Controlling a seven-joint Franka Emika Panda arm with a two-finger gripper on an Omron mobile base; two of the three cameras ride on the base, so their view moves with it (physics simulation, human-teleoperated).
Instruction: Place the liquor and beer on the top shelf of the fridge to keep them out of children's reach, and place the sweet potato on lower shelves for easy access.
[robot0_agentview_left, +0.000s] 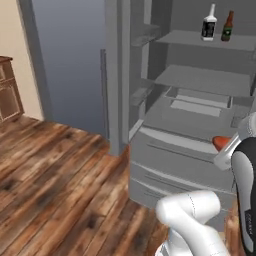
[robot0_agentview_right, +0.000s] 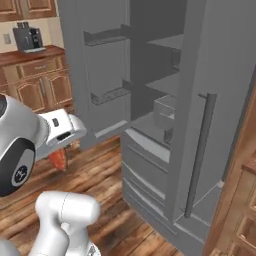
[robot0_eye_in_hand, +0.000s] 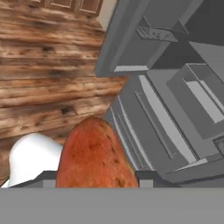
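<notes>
The pincer is gripping the sweet potato, clamped on its thick end so the root sticks straight out along the pincer's own line, tapering away from the hand. From the left base view the orange tip shows just past the white wrist, hanging in front of the fridge, about level with the lower shelves and above the closed bottom drawers.

That is the relation the next move rests on: the shelves lie ahead of the root's tip and slightly up from it, inside the open fridge, while the pincer sits outside the front edge. The potato's long axis points roughly toward the fridge's lower front rather than into a shelf, so I'd judge the hand needs to lift and push forward to carry it over a shelf lip.

The other 2 items look settled: the liquor and the beer stand upright, just beside each other, on the top shelf. Only the root looks left to place.
</notes>
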